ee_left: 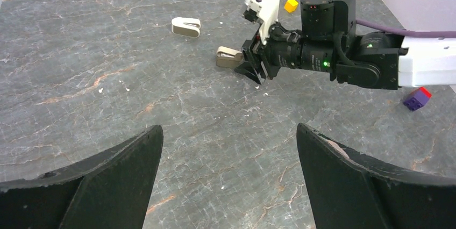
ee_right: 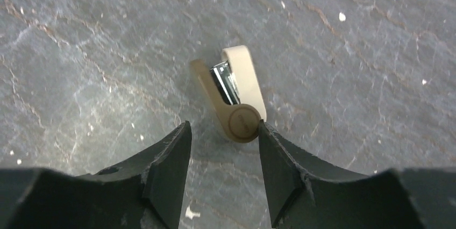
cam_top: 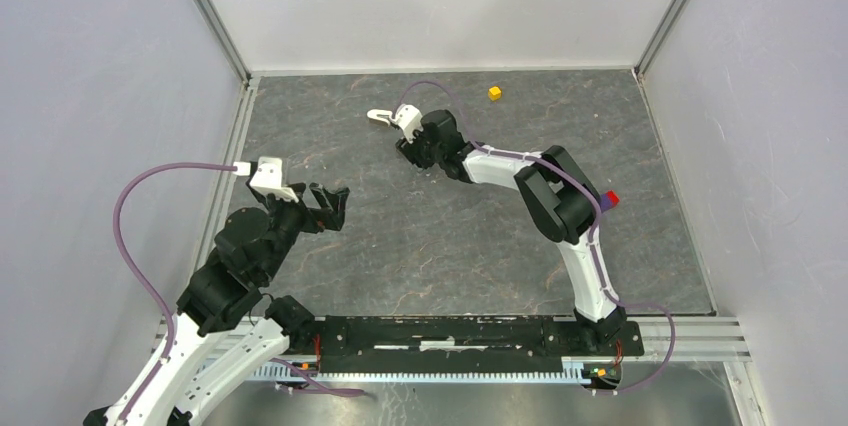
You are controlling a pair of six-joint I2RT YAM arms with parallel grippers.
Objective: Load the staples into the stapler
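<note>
Centre the right claw (ee_right: 224, 128) on the round hinge before squeezing, since it stands apart astride it with one finger touching and the other clear, to avoid skidding the stapler (ee_right: 231, 93) across the tabletop (ee_right: 80, 51). Leave the left claw (ee_left: 228, 135), gaping wide, at the near left. Beige plastic, lying on its side at the far centre, with two slim arms splayed around a silvery channel.
</note>
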